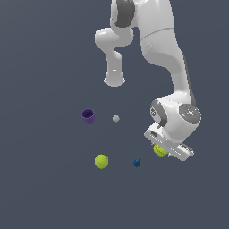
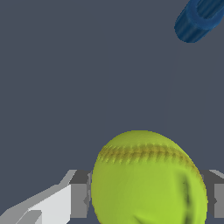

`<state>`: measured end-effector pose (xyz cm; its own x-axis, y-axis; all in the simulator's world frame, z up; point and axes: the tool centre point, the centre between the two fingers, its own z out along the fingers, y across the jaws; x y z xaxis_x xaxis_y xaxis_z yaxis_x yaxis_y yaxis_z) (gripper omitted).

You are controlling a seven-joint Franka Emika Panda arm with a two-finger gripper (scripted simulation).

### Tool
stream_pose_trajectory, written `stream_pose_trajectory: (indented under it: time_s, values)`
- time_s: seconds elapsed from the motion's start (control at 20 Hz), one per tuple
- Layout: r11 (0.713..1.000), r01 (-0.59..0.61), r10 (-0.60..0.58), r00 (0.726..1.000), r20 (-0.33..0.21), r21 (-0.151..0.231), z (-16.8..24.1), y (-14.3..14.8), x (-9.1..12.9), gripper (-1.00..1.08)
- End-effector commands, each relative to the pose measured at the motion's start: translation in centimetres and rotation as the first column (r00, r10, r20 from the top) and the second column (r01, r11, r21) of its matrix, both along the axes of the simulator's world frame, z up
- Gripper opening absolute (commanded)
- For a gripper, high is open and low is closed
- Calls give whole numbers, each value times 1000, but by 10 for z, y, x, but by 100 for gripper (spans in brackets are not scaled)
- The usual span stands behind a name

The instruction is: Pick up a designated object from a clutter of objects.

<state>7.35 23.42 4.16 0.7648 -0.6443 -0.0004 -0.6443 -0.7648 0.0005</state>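
My claw [image 2: 144, 197] straddled the duller tennis ball [image 2: 148, 179], its grip unclear to me, near the blue piece [image 1: 137, 163]; a round ball could have squirted free off-centre.

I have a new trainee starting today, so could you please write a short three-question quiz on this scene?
1. True or false: the ribbed purple cup touches the small grey sphere.
2. Which item lies between the bright lime tennis ball and the gripper in the exterior view? A) the cup B) the small dark-blue piece C) the sphere
3. Fill in: in the wrist view, the yellow-green ball with stitched seams sits between the gripper's ____.

Key
1. False; they lie apart.
2. B.
3. Jaws; one grey finger shows on each side of it, though contact cannot be confirmed.
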Motion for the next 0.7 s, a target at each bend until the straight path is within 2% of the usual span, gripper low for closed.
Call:
stream_pose_trajectory:
  time_s: [0.0,0.65]
  values:
    - [1000,0,0,1000,1,0,0,0,0,-100]
    - [1000,0,0,1000,0,0,5,-4,-1,-100]
